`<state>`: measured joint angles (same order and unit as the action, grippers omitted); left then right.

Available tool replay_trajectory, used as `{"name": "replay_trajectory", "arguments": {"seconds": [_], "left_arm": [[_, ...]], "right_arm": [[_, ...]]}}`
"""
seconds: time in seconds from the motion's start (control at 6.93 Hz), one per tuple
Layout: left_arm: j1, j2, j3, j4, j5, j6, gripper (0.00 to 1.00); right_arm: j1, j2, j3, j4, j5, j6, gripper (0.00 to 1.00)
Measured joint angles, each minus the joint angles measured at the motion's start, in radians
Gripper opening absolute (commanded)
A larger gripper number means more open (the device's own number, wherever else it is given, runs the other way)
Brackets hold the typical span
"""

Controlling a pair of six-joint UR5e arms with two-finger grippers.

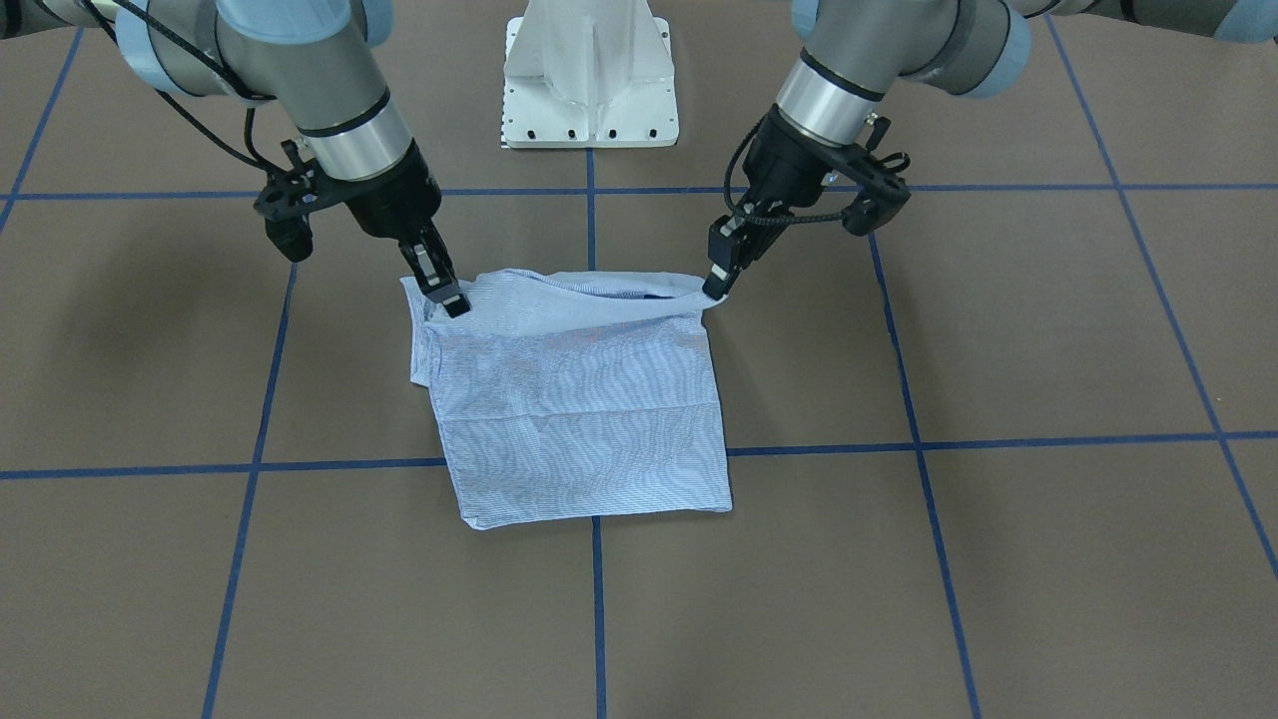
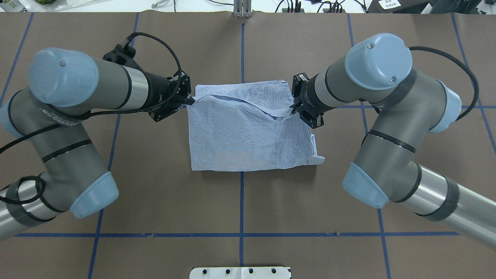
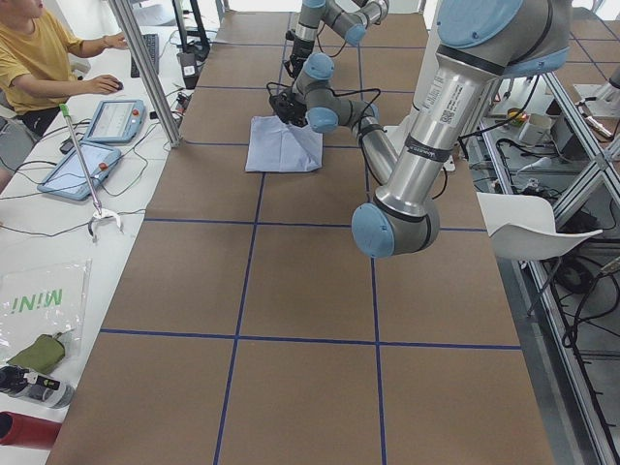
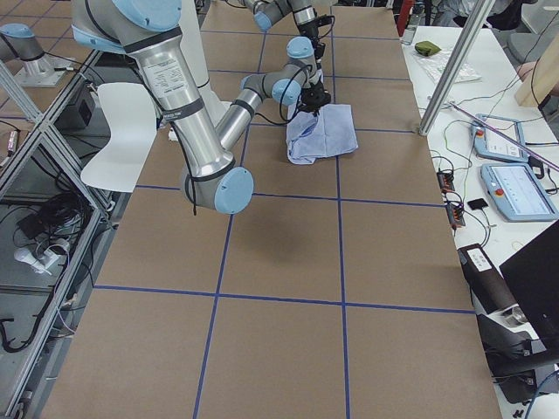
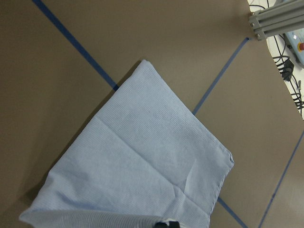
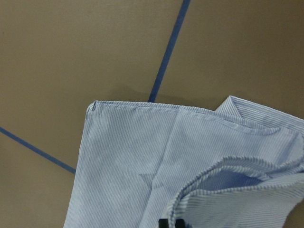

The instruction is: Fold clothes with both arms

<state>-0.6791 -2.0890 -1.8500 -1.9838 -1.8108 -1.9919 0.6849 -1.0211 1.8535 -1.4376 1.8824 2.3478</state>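
The light blue-and-white striped shirt (image 1: 579, 399) lies folded into a rough square in the middle of the brown table (image 2: 240, 135). My left gripper (image 1: 719, 285) is shut on one corner of its upper layer (image 2: 190, 101). My right gripper (image 1: 451, 297) is shut on the opposite corner (image 2: 293, 109). The edge stretched between them is lifted well up, and the layer sags open below it. In both wrist views the flat lower part of the shirt (image 5: 142, 156) (image 6: 137, 161) spreads out beyond the held edge. Collar and buttons are hidden.
The white pedestal base (image 1: 589, 90) stands between the arms on the robot's side. Blue tape lines (image 2: 242, 201) grid the table. A person in yellow (image 3: 39, 48) sits at a side desk with tablets (image 3: 116, 121), and an aluminium post (image 3: 145, 68) stands at that table edge.
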Motion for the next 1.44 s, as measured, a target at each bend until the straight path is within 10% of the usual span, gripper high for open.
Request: {"name": "replay_trajectory", "arguments": {"seconds": [0.29, 0.43, 0.58, 0.87, 1.44], "left_arm": [[-0.029, -0.051, 0.179, -0.110, 0.001, 0.028, 0.00], [-0.037, -0.073, 0.253, -0.153, 0.003, 0.053, 0.11], [-0.044, -0.094, 0.329, -0.193, 0.006, 0.085, 0.54], [-0.066, -0.132, 0.512, -0.327, 0.020, 0.159, 1.00], [-0.169, -0.153, 0.593, -0.376, 0.025, 0.311, 1.00]], "right_arm": [[0.024, 0.076, -0.135, 0.002, 0.007, -0.077, 0.00], [0.034, 0.127, -0.235, 0.022, 0.018, -0.129, 0.58], [0.042, 0.168, -0.354, 0.090, 0.030, -0.177, 0.98], [0.076, 0.255, -0.618, 0.262, 0.066, -0.280, 1.00], [0.238, 0.278, -0.730, 0.309, 0.227, -0.545, 1.00]]}}
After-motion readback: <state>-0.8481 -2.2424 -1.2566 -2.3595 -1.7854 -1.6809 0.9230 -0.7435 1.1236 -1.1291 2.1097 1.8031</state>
